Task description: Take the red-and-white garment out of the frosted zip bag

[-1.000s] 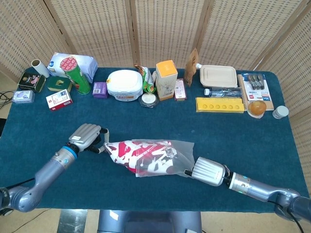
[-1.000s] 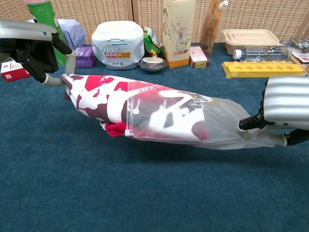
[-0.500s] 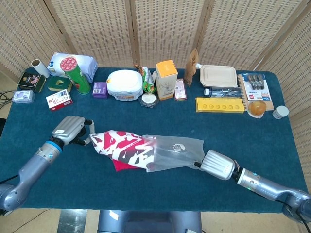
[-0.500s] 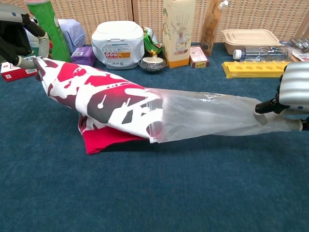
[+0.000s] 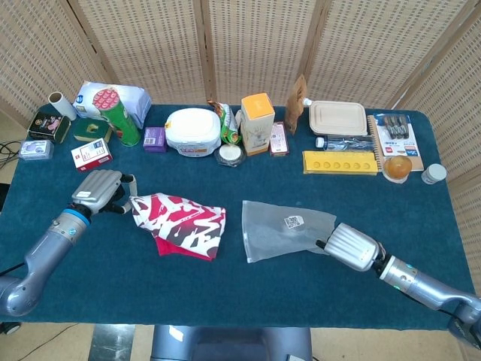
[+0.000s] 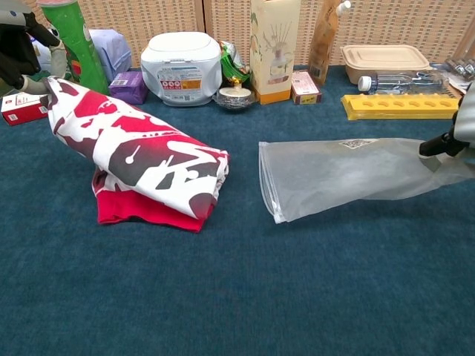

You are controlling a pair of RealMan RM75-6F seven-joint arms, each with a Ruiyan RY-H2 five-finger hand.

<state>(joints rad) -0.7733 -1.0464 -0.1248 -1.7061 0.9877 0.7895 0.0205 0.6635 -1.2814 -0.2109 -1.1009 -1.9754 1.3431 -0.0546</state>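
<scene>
The red-and-white garment (image 5: 183, 223) (image 6: 141, 159) lies folded on the blue cloth, left of centre, wholly outside the bag. My left hand (image 5: 98, 192) (image 6: 16, 41) pinches its raised left corner. The frosted zip bag (image 5: 284, 227) (image 6: 349, 174) lies flat and empty to the right, its open mouth facing the garment across a gap. My right hand (image 5: 352, 246) (image 6: 460, 130) grips the bag's closed far end; in the chest view only its edge shows at the right border.
A row of goods lines the table's back: green can (image 5: 120, 116), white tub (image 5: 193, 131), orange-topped carton (image 5: 257, 122), yellow tray (image 5: 340, 162), lidded box (image 5: 337, 117), red-and-white box (image 5: 92, 154). The blue tablecloth (image 5: 301, 301) reaches the front edge.
The two hands have drawn apart: the left hand pulled the garment left and fully out of the bag, while the right hand drew the emptied bag to the right.
</scene>
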